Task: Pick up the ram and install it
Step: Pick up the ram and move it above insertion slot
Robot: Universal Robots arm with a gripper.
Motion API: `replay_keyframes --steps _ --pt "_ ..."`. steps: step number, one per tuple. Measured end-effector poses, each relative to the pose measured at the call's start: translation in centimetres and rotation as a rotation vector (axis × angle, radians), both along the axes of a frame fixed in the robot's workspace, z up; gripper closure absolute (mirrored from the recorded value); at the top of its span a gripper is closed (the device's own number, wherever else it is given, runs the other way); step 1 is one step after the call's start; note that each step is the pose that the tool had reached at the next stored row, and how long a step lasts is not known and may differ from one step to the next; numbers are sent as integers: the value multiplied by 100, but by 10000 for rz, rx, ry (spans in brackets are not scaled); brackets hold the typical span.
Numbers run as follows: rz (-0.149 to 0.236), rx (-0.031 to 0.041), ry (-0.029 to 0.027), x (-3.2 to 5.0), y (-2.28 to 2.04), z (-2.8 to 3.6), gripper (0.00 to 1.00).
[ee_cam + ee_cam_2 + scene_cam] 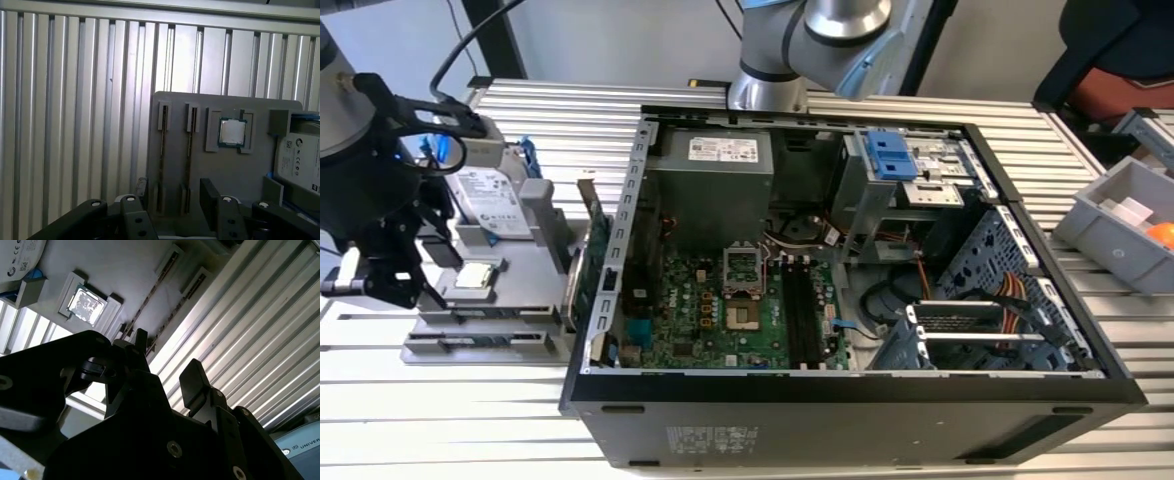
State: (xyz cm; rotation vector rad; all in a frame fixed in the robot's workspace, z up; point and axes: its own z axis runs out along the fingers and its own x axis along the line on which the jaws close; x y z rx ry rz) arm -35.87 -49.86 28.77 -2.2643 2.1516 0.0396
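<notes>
Two ram sticks (pixel 189 150) stand on their thin edges in the gray holder (pixel 240 175). Each one sits in its own long slot, side by side. In the second wrist view they look like two thin dark lines (pixel 152 290) on the holder (pixel 125 270).

A shiny square chip (pixel 232 132) lies in a pocket of the holder, next to the ram slots. A silver hard drive (pixel 300 160) with blue clips sits at the holder's end, past the chip.

The gripper (pixel 175 184) hangs over the holder, above the end of the ram slots. Its jaws are wide apart and hold nothing. Both black fingers (pixel 195 380) are up in the air and do not touch the sticks.

In the exterior view the gripper (pixel 380 285) is over the holder (pixel 480 345). The holder rests on a ribbed metal table (pixel 454 420). An open computer case (pixel 854 400) stands just beside the holder, on the exterior view's right.
</notes>
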Motion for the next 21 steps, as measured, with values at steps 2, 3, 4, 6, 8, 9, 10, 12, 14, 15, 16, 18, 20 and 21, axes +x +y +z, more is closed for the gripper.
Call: replay_keyframes --steps 2,3,4,6,8,9,10,12,14,15,16,18,20,21 --pt "3 0 -2 0 0 -13 0" --pt "6 0 -2 0 0 -20 0" --pt "8 0 -2 0 0 -26 0" --pt "16 -1 -2 0 0 -38 0" --pt "28 0 -2 0 0 -49 0" --pt "35 -1 -2 0 0 -55 0" --pt "38 0 -2 0 0 -62 0" --pt "39 -1 -2 0 0 -78 0" --pt "18 -1 -5 1 0 -95 0" --pt "-5 0 -6 1 0 -104 0" --pt "-35 0 -7 1 0 -112 0" --pt "-100 0 -8 1 0 -129 0" --pt "-116 0 -9 0 0 -146 0" --pt "-116 -1 -8 0 0 -153 0"
